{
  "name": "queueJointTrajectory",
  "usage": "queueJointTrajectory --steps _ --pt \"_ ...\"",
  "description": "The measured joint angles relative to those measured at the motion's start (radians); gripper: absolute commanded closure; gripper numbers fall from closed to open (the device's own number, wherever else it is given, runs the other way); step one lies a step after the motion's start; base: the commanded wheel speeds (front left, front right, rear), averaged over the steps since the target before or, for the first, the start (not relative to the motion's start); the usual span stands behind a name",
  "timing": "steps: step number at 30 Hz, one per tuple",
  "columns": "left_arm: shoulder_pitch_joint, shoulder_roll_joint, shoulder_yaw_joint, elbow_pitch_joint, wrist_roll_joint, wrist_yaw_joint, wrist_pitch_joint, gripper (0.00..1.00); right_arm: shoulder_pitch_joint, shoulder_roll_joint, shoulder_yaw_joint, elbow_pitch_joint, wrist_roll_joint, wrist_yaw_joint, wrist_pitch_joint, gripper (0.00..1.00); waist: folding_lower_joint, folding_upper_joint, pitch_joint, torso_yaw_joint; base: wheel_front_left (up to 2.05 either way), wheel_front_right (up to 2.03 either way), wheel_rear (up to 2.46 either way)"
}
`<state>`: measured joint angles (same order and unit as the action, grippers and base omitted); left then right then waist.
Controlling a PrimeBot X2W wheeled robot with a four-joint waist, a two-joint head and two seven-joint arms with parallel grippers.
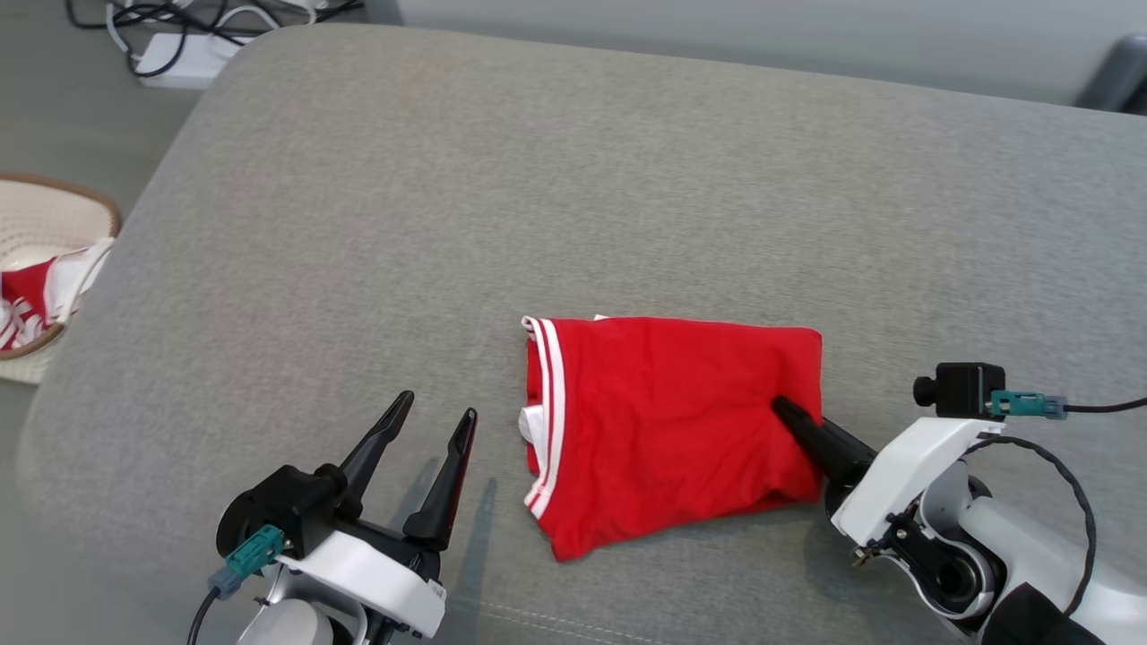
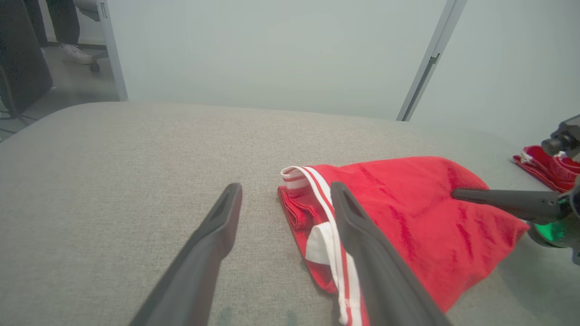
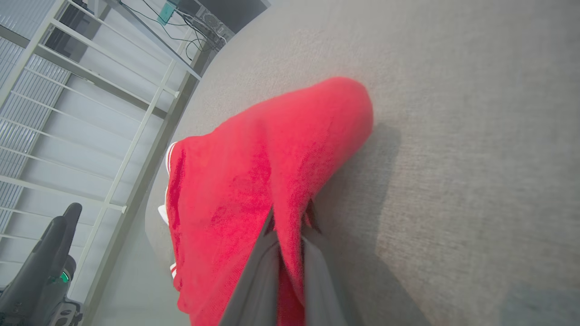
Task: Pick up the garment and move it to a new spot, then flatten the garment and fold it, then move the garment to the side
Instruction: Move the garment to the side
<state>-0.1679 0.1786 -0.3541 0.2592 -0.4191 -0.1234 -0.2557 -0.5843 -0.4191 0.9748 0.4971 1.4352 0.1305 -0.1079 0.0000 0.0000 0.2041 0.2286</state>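
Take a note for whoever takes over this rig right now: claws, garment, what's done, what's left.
Left claw: open, empty, beside the red, white-striped fabric garment's striped end.
Right claw: shut on the garment's opposite edge.
Garment: folded, lying on the grey fabric surface.
Done: flattening and folding, apparently.
Left: move it aside.

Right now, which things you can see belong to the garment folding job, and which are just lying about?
Job:
- red folded garment with white stripes
- right gripper, shut on its edge
- left gripper, open beside it
- grey fabric surface under it

Lying about:
- cream woven basket of red-and-white clothes
- white power strip with cables
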Motion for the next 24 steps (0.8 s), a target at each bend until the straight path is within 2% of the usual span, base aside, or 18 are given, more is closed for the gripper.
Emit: queueJointTrajectory --steps 12,24 --pt "0.0 0.017 -0.02 -0.006 0.0 0.0 0.0 0.0 0.025 -0.02 0.002 -0.009 0.009 0.0 -0.027 1.0 0.0 0.0 -0.02 -0.17 0.0 0.0 0.0" --pt "0.0 0.03 -0.021 -0.011 0.006 0.0 0.0 0.0 0.045 -0.025 0.007 -0.021 0.018 0.0 -0.057 1.0 0.0 0.0 -0.036 -0.41 0.0 0.0 0.0"
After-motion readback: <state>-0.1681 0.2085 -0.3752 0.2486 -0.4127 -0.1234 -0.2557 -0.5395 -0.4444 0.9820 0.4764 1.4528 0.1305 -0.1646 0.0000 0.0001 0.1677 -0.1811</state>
